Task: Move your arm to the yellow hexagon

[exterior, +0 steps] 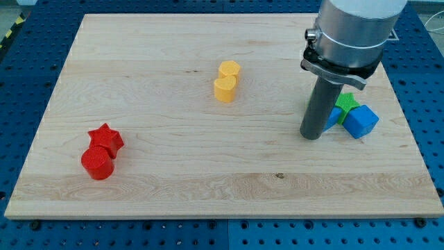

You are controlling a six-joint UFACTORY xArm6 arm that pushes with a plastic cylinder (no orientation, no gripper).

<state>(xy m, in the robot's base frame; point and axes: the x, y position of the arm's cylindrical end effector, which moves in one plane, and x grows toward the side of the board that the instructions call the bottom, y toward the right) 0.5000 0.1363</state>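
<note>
The yellow hexagon (229, 70) sits near the middle of the wooden board (173, 173), toward the view's top. A yellow heart-shaped block (224, 89) touches it just below. My tip (311, 135) rests on the board well to the right of and below both yellow blocks, a clear gap away. The tip stands just left of a blue cube (361, 121), a green block (346, 103) and a second blue block (334, 116) partly hidden behind the rod.
A red star (106, 138) and a red cylinder (97, 164) sit together at the view's lower left. The board lies on a blue perforated table (21, 76). The arm's grey body (354, 31) hangs over the upper right.
</note>
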